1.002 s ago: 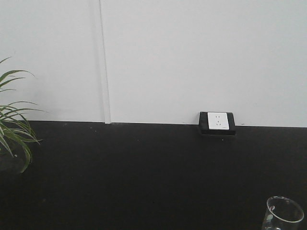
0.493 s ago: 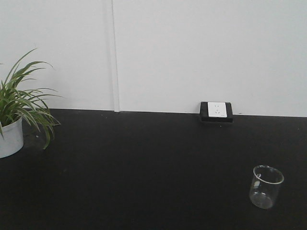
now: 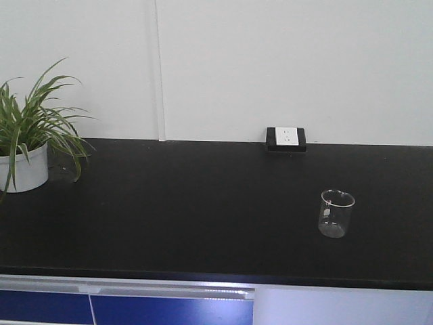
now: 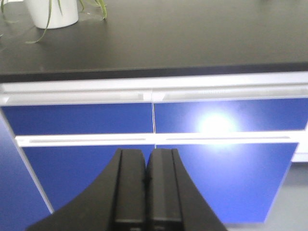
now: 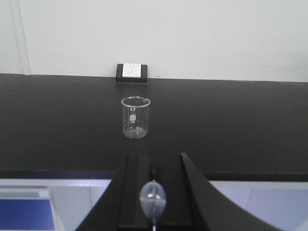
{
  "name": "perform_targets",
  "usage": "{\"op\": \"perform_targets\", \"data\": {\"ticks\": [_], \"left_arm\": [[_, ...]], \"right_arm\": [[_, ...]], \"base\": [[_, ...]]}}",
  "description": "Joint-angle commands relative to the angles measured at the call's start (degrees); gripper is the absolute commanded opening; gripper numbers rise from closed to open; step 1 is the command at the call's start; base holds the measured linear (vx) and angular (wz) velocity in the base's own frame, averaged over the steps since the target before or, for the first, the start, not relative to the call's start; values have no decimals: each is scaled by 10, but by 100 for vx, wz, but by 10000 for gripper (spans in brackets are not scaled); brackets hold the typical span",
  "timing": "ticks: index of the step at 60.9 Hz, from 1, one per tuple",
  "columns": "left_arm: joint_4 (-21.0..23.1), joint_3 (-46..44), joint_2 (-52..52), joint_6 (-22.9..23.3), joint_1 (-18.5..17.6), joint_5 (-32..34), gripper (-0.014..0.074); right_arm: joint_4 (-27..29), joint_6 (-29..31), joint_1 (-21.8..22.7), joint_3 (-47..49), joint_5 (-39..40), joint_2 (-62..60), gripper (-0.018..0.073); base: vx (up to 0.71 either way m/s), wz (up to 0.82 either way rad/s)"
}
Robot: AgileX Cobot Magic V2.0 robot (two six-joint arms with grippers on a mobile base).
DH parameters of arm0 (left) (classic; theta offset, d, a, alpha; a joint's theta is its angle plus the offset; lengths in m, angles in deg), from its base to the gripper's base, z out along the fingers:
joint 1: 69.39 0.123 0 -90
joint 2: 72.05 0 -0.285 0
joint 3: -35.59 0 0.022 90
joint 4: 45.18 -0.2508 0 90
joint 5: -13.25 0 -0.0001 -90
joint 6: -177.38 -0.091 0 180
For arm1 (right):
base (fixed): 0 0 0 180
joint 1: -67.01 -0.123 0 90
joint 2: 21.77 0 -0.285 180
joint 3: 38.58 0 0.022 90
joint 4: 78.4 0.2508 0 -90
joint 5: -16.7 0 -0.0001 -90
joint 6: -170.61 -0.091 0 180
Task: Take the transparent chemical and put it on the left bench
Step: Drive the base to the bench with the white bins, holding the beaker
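Transparent chemical [image 3: 336,213] stands upright on left bench [image 3: 189,203].

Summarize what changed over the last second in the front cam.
Only the viewpoint: the front camera backed off, so the beaker shows smaller and higher, the potted plant came fully into view, and the front edge of the bench and blue cabinets appeared. No grasp or release seen. Beaker, wall socket and plant kept their places on the bench.
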Motion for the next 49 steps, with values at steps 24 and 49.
{"op": "perform_targets", "data": {"ticks": [24,49], "left_arm": [[0,9,-11,4,-1,45,-3],[0,9,-11,4,-1,45,-3]], "right_arm": [[-7,1,3,17,41,5,31],[-7,1,3,17,41,5,31]], "base": [[-31,15],[-18,75]]}}
